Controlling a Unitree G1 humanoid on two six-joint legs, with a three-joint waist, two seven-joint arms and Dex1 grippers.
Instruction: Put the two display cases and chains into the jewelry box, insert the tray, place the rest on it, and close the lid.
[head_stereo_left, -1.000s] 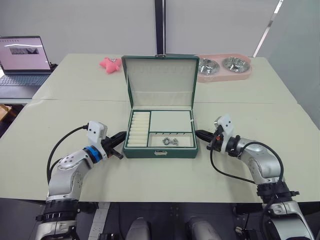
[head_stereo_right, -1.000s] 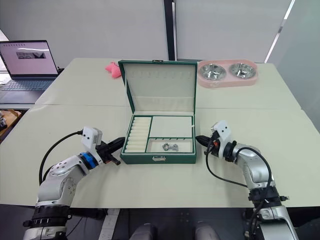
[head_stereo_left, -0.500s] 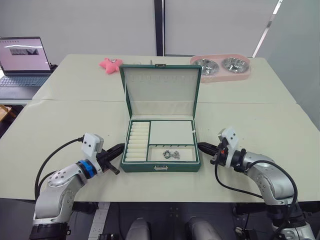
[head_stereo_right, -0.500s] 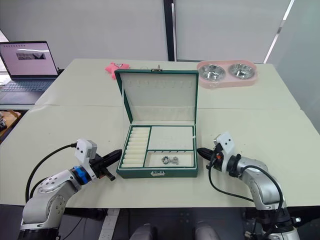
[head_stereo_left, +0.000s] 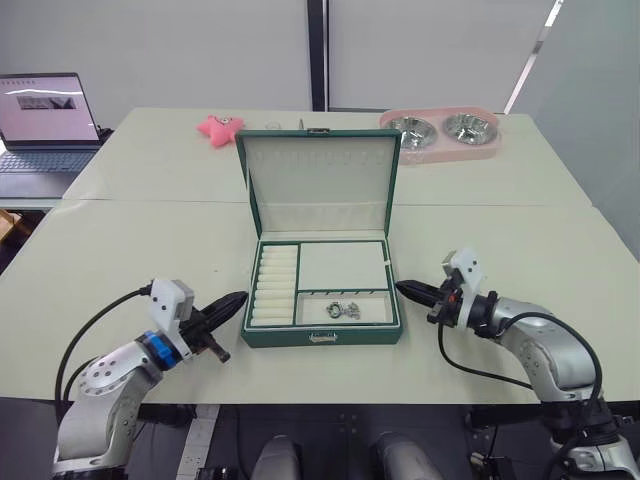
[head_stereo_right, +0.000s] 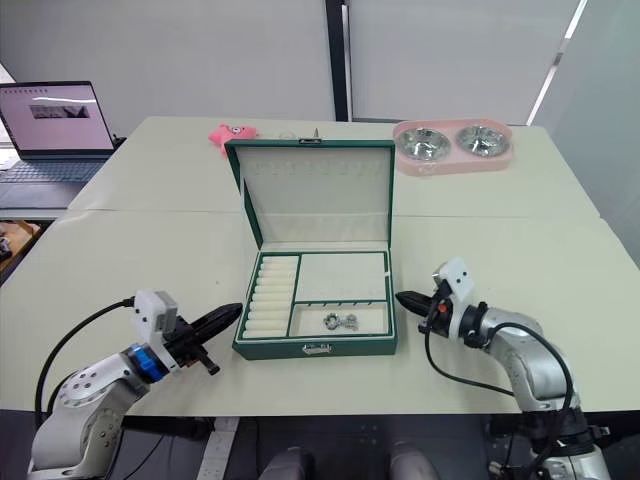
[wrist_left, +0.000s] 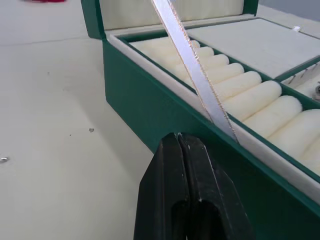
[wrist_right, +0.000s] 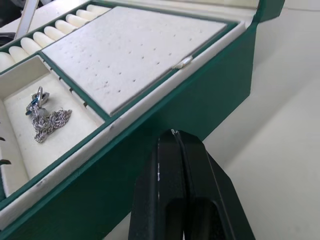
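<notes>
— What's on the table (head_stereo_left: 120, 250)?
— My left gripper (head_stereo_left: 232, 300) and right gripper (head_stereo_left: 408, 290), fingers pressed together, flank the jewelry box (head_stereo_left: 322, 333); lid (head_stereo_left: 318, 185) upright, tray (head_stereo_left: 340, 265) inside, chains (head_stereo_left: 340, 309) in its near compartment.

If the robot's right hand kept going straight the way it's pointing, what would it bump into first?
Most likely the green side wall of the jewelry box: the right hand, fingers shut, points straight at it.

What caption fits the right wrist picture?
Shut right gripper beside the open jewelry box, jewelry lying in its tray.
</notes>
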